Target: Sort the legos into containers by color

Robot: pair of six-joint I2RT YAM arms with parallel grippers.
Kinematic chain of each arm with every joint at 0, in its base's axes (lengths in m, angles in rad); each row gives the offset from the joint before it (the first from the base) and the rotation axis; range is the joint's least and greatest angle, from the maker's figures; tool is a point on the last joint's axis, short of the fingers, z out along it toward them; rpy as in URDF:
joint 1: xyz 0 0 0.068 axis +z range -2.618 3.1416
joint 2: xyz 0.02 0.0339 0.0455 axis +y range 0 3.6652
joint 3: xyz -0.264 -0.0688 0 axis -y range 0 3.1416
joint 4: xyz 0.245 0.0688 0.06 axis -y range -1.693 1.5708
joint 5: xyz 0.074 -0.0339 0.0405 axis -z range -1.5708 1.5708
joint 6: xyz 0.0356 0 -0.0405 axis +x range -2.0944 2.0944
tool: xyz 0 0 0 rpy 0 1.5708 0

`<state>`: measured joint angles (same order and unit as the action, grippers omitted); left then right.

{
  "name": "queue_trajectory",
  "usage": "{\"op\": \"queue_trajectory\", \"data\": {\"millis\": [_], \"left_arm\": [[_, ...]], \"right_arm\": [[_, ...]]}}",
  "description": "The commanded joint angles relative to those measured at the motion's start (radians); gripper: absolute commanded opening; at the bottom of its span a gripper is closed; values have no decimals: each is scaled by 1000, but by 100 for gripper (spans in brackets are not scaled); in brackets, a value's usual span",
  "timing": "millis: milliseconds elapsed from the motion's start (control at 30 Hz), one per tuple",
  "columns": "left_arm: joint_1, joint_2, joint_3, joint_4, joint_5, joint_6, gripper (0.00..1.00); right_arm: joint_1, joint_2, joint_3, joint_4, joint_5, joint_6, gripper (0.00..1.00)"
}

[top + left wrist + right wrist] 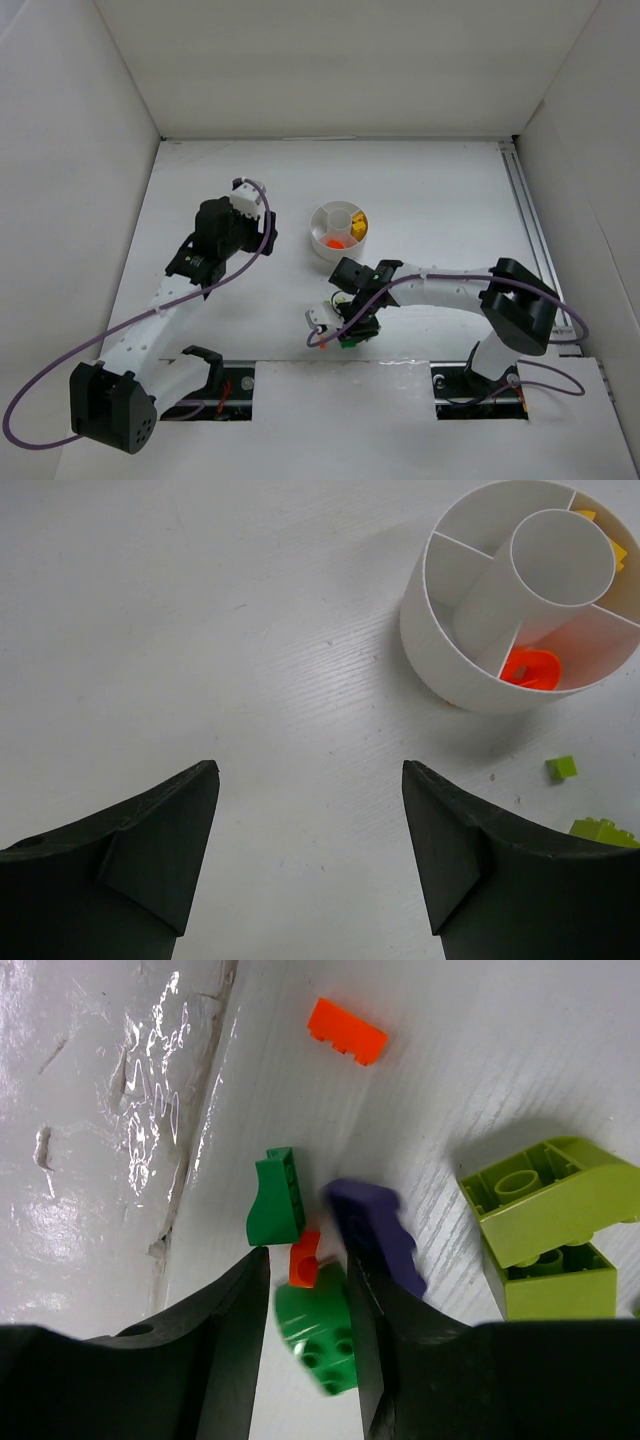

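**Now for the greens: right arm low in the brick pile**

Just now I have the right gripper (305,1260) low among the loose legos (345,330), which lie on the table (450,200) between the dish (318,215) and the arm bases. Its jaws stand part-way apart, close on either side of a green brick (318,1338), with an orange scrap (303,1260) at the tips. Whether the brick is truly pinched I cannot tell. Its long axis runs along the jaws, up and down the wrist view, dimpled face to the lens. A purple brick (375,1235), blurred, lies just beside 1 finger.

The left gripper (310,770) hangs open and empty over the table beside the dish, which holds orange pieces (530,667) in 1 wedge and yellow pieces (615,550) in another.

I judge this the pick stage. The next move calls for a firm grip on green alone, then a carry to an unused wedge.
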<state>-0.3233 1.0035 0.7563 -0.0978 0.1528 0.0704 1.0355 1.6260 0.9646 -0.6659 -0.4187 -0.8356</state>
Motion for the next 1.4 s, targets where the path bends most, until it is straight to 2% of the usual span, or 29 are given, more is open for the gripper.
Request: {"op": "queue_trajectory", "data": {"millis": [0, 367, 700, 867, 1033, 1100, 1367], "left_arm": [[6, -16, -20, 41, 2, -11, 71], [6, -16, -29, 61, 11, -11, 71], [6, -6, -38, 70, 11, -11, 71], [6, -6, -38, 70, 21, -11, 71], [6, -6, -47, 70, 21, -11, 71], [6, -6, -48, 79, 21, -11, 71], [6, -6, -57, 79, 21, -11, 71]], "right_arm": [[9, 23, 14, -4, -2, -10, 42], [18, 34, 5, -14, 17, -19, 40], [54, 34, -15, 14, 60, 9, 33], [54, 34, -15, 34, 69, 27, 23], [54, 25, -33, 55, 87, 52, 18], [54, 25, -33, 65, 87, 62, 12], [31, -77, -1, 20, 60, 99, 10]]}}
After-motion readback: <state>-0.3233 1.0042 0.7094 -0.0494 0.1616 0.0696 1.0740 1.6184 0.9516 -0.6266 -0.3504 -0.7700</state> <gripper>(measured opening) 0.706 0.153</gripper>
